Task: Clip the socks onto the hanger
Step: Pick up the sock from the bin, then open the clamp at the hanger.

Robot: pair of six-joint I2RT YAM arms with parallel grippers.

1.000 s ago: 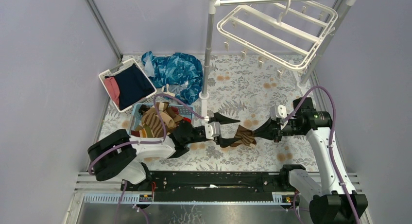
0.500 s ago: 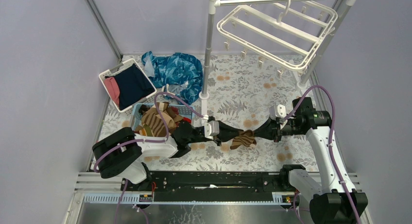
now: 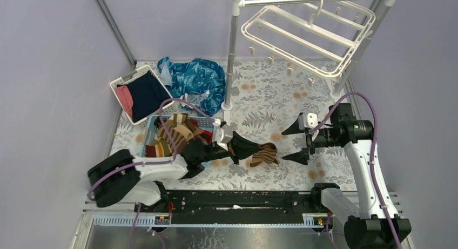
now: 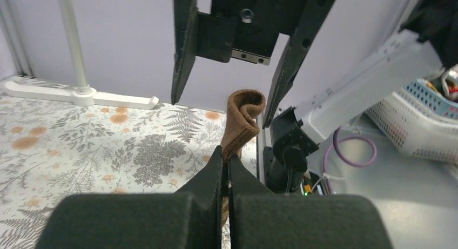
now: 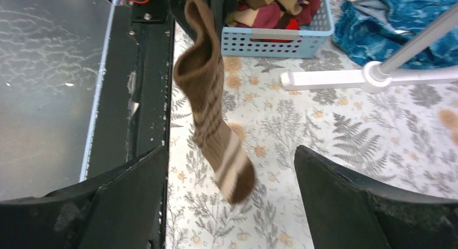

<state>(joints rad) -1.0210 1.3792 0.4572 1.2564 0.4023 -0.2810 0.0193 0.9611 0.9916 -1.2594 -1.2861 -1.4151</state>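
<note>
While left hand (image 3: pixel 241 147) pinches sock (image 3: pixel 264 154) by one end, well short of hanger (image 3: pixel 308 30), right hand (image 3: pixel 285 146) gapes wide, empty. Rec.: close right on dangling end, then raise both w/o slack toward hanger clip.

lilac walls (image 3: pixel 51 71) | fern-print tablecloth (image 3: pixel 264 95) | grey-white rack pole (image 3: pixel 231 54) upright at back | even light

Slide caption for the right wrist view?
Open right gripper facing a brown, tan-striped soft sock held by left gripper.
</note>
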